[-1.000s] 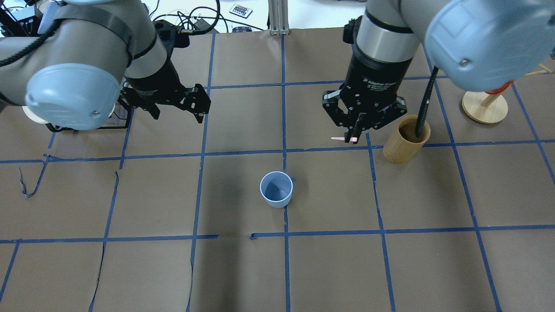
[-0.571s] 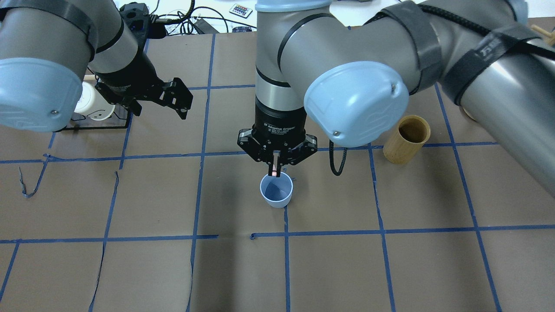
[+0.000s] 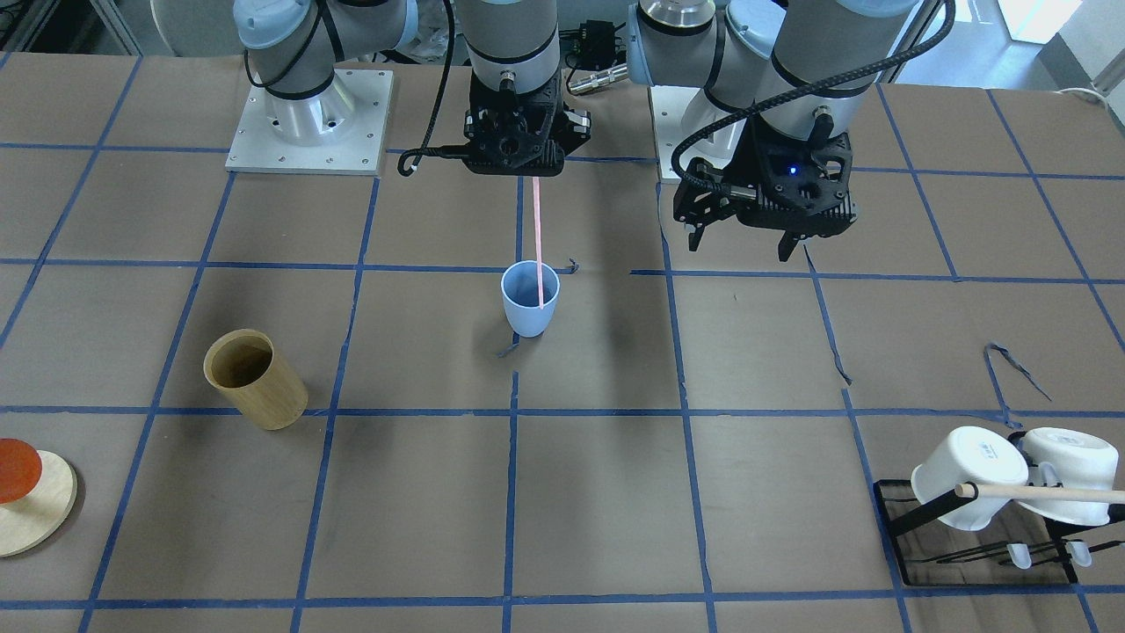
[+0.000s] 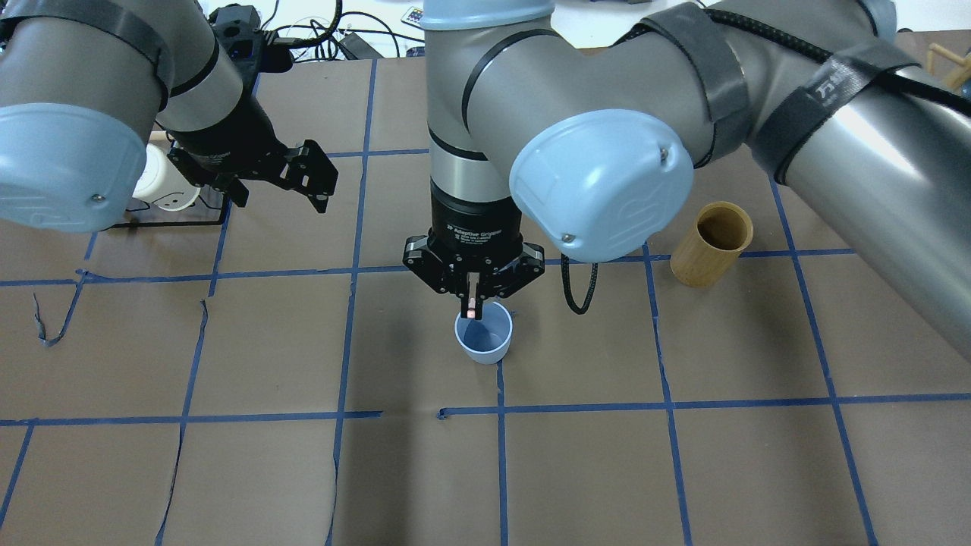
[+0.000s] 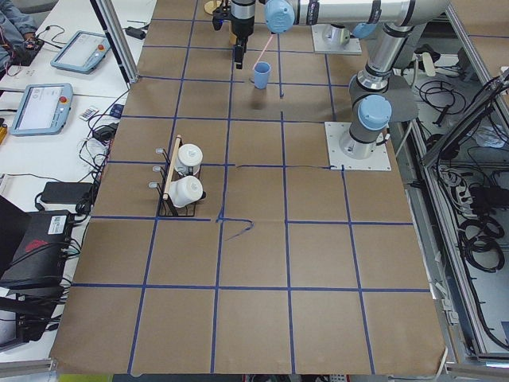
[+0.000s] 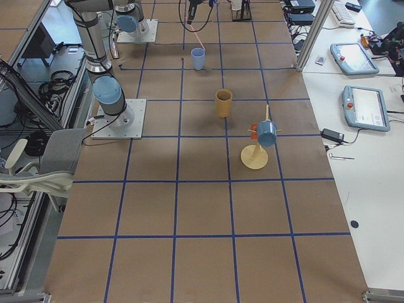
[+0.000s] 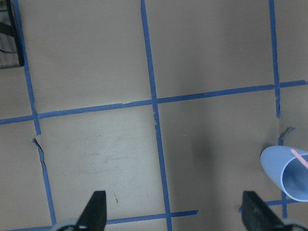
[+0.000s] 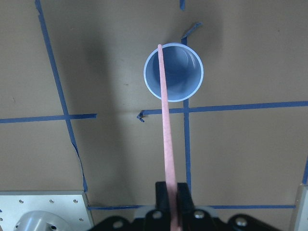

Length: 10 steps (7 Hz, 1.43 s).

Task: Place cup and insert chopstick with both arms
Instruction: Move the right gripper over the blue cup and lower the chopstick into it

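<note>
**Cup** (image 3: 530,309): one. Pale blue, smooth, round and tapering toward the base, matte like plastic. Stands upright and open-mouthed near the middle of the table, just beside a crossing of blue tape lines. No marking visible.

**Chopstick** (image 3: 537,224): one. Thin, straight, pink stick. Near vertical, its lower end just above the cup's mouth and its upper end in the right gripper.

**Right gripper** (image 4: 472,300): one, black, two-fingered. Clenched on the chopstick's upper end, directly above the cup. White lettering on its body is too small to read with certainty.

**Left gripper** (image 3: 738,251): one, black, two-fingered. Fingers spread wide with nothing between them. Hangs above bare table, well apart from the cup on the robot's left.

**Wooden cylinder** (image 3: 255,378): one. Light tan, smooth-walled, open-topped holder with a darker inside, standing on the robot's right.

**Round stand** (image 3: 39,510): one. Pale wooden disc base at the table's right end, bearing an orange-red piece (image 3: 16,468).

**Wire rack** (image 3: 898,517): one, black, at the table's left end. It holds two white cups (image 3: 967,475), tipped on their sides, and a pale wooden dowel (image 3: 1037,492) lies across them.

**Table** (image 3: 615,510): covered in brown paper, with a grid of blue tape whose ends are torn or lifting in places.
</note>
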Each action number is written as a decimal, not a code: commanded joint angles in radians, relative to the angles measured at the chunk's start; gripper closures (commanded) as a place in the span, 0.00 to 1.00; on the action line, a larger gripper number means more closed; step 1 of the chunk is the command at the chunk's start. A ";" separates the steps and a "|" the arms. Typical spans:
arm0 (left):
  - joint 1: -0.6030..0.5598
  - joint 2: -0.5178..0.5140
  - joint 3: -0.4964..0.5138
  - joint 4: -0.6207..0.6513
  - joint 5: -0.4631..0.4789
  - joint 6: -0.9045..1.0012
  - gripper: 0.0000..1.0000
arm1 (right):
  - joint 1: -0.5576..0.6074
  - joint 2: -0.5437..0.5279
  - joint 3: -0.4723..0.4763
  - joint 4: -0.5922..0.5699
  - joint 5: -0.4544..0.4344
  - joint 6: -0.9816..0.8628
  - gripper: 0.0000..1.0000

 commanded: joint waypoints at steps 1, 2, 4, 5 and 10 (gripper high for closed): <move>0.000 0.000 -0.001 -0.001 0.000 -0.001 0.00 | 0.018 -0.002 -0.020 0.070 -0.029 0.002 1.00; -0.002 0.001 -0.004 -0.001 0.002 -0.001 0.00 | 0.020 -0.002 -0.017 0.082 -0.030 0.002 1.00; -0.002 0.002 -0.006 -0.001 0.002 -0.001 0.00 | 0.020 0.009 -0.008 0.084 -0.028 0.002 1.00; -0.003 0.003 -0.004 -0.001 0.002 -0.001 0.00 | 0.020 0.015 -0.003 0.082 -0.028 0.002 1.00; -0.002 -0.005 0.008 0.031 -0.003 -0.013 0.00 | 0.017 0.019 -0.003 0.072 -0.030 -0.006 0.20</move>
